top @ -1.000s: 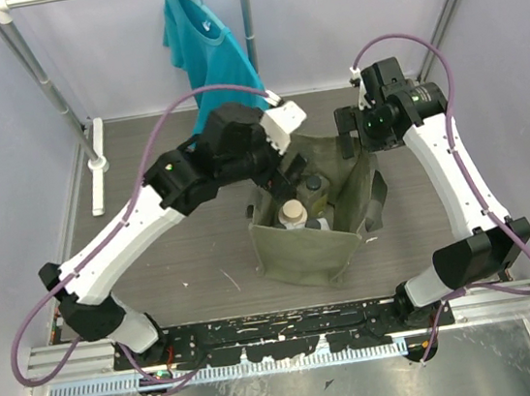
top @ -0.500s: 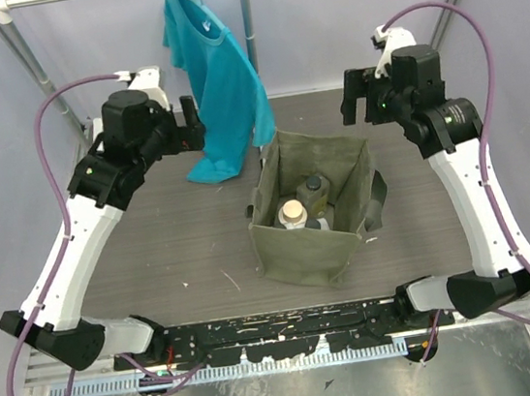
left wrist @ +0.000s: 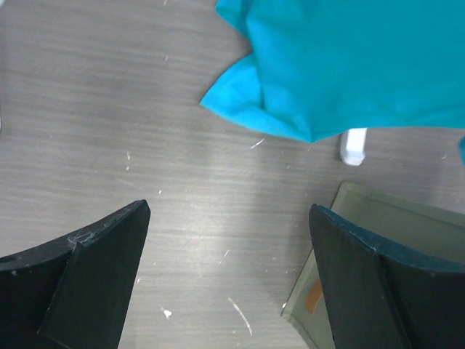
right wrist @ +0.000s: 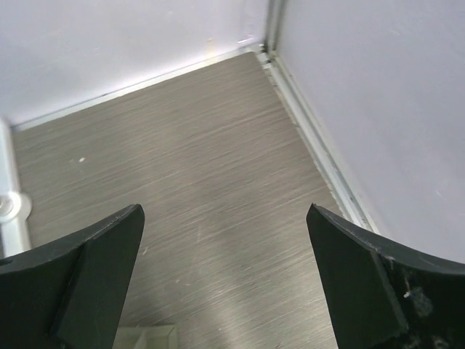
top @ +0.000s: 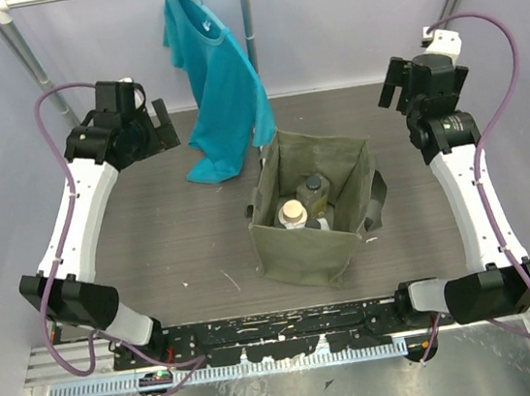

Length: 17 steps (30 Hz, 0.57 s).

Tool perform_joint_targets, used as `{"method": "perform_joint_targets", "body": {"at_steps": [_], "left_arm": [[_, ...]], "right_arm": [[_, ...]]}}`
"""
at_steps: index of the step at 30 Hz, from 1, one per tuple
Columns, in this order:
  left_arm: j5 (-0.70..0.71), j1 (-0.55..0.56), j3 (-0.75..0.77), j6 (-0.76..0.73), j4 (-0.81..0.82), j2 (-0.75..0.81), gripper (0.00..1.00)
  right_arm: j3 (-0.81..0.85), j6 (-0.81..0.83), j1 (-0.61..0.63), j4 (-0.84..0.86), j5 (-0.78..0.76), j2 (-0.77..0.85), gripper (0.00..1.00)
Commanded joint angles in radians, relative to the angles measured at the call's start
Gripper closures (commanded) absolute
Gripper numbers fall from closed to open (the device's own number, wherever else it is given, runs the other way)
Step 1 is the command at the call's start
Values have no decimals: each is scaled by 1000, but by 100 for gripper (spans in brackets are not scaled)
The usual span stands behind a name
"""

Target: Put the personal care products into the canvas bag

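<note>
We see the canvas bag (top: pixel 306 251) standing upright near the middle of the tabletop (top: pixel 173 239), its mouth open to the top camera. Inside it, a bottle with a beige round cap (top: pixel 291 212) stands just beside a bottle with a dark cap (top: pixel 313 184). Something pale shows low between them, but we cannot tell whether it is another bottle.

Behind the bag and to its left, a teal T-shirt (top: pixel 226 86) hangs from the clothes rack (top: pixel 248 24), with its lower hem resting on the tabletop near the bag's far left corner.

The left gripper (top: pixel 160 126) hangs above the far left of the tabletop, well apart from the bag, beside the shirt. In its wrist view the left gripper (left wrist: pixel 229 211) has its jaws spread wide with nothing between them. Below it we see bare wood grain, the shirt's hem (left wrist: pixel 349 65) and one corner of the bag (left wrist: pixel 378 211).

The right gripper (top: pixel 389 87) hangs above the far right corner, also well apart from the bag. Its wrist view shows the right gripper (right wrist: pixel 224 211) with jaws equally wide and empty, over bare tabletop where it meets the wall (right wrist: pixel 378 94).
</note>
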<state>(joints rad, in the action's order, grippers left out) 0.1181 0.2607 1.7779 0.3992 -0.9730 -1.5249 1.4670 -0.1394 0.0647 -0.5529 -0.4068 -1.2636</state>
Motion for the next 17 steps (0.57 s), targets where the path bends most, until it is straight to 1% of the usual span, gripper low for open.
{"method": "perform_joint_targets", "body": {"at_steps": [1,4,9,17], "left_arm": [[74,-1,44,21,-107,-19,2],[111,-1,38,12,-92,-10,2],[98,-1,60,-21,-86,-18,2],[99,-2,79,-38,-90,-25,2]], "right_arm": [[8,-35,-79,111,3,19,0],[13,-25,-114,111,7,8,0],[20,-29,-153,110,33,3,0],[4,-35,-171,105,41,7,0]]}}
